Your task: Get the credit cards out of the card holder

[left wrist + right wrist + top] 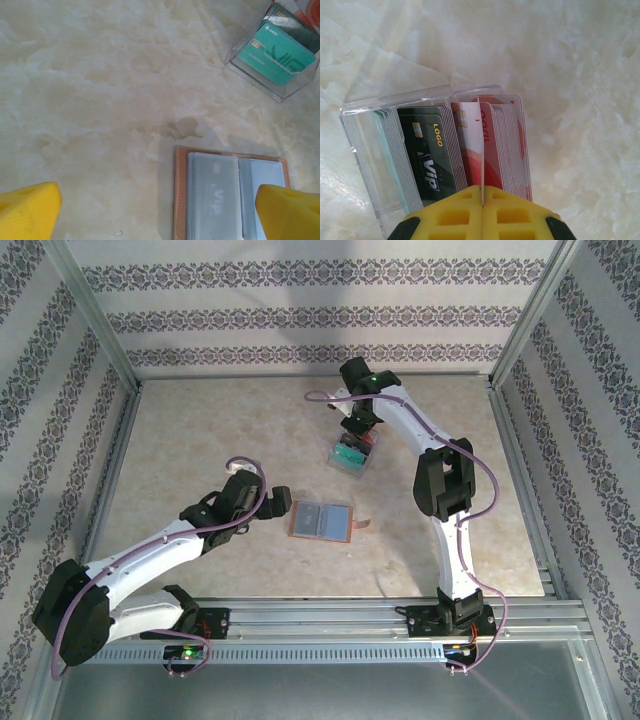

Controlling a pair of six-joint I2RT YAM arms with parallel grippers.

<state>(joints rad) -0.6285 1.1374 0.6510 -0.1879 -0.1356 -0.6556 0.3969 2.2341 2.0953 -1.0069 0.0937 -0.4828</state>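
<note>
The card holder [322, 522] lies open and flat on the table, a brown leather wallet with grey-blue pockets [215, 200]; a pale card marked VIP shows through its left pocket. My left gripper [272, 502] hovers open just left of it, with the yellow fingertips [30, 207] wide apart and nothing between them. My right gripper [358, 435] is shut on a thin red-and-white credit card [482, 150], seen edge-on. It holds this card among the upright stacks of credit cards [507, 145] in a clear box [365, 150].
The clear box [350, 457] stands behind the wallet and holds teal [275, 50], black [427, 150] and red cards. A small brown tab [365, 530] sticks out at the wallet's right. Metal frame rails [110, 450] border the marble-look tabletop.
</note>
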